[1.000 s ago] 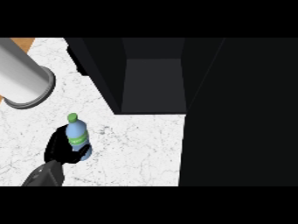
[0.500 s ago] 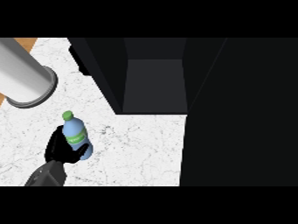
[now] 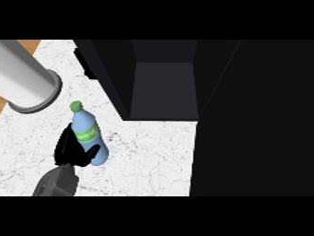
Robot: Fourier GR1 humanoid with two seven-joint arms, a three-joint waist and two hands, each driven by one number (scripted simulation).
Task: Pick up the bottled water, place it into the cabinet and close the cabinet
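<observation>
Overhead, the dark cabinet (image 3: 186, 78) fills the upper right, its door open and its inside bare and grey. Below and left spreads the white marbled tabletop (image 3: 146, 156), with a large grey cylinder (image 3: 20, 76) at its upper left corner. Near the lower left, the bottled water (image 3: 88, 136) leans with its green cap pointing away. The left hand (image 3: 71, 150) seems curled round the bottle's lower left side, though black fingers blur together.

One bottled water (image 3: 88, 134) at 9 o'clock, one black hand (image 3: 72, 150), one open dark cabinet (image 3: 163, 90), one grey cylinder (image 3: 18, 76) at 10 o'clock
</observation>
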